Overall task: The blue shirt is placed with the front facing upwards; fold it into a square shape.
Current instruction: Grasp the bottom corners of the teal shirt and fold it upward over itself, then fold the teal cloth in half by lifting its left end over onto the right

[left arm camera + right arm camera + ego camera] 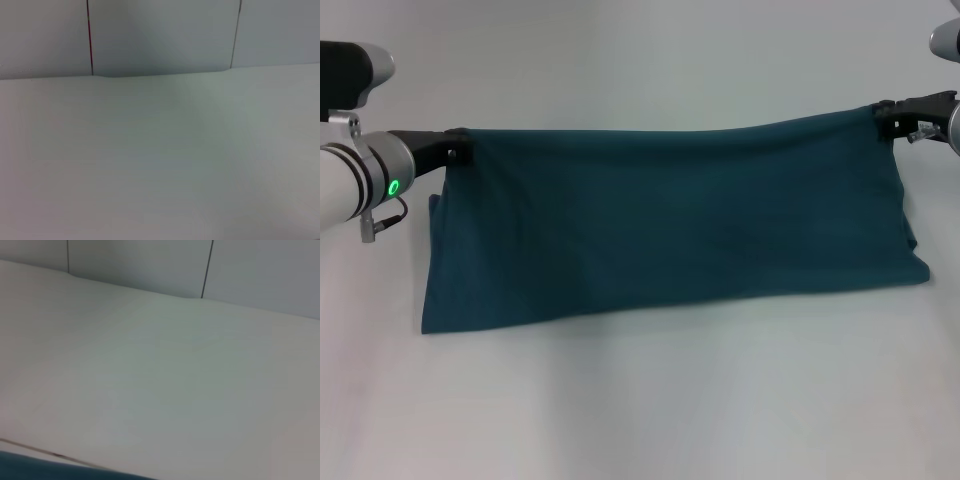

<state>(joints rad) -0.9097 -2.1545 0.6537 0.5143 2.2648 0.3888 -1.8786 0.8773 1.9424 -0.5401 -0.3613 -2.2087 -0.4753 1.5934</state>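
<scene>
The blue shirt (pixel 670 225) hangs as a wide teal sheet between my two arms, its plain side toward the head camera and its lower edge resting on the white table (pixel 650 400). My left gripper (pixel 460 150) is shut on the shirt's upper left corner. My right gripper (pixel 887 119) is shut on the upper right corner, slightly higher. The top edge is stretched taut between them. A sliver of the teal shirt (pixel 30 469) shows at one edge of the right wrist view. No lettering is visible.
Bare white table surface (pixel 160 160) fills the left wrist view, with the table's far edge and grey wall panels (pixel 160 35) beyond. The right wrist view likewise shows the tabletop (pixel 165 380) and a wall behind it.
</scene>
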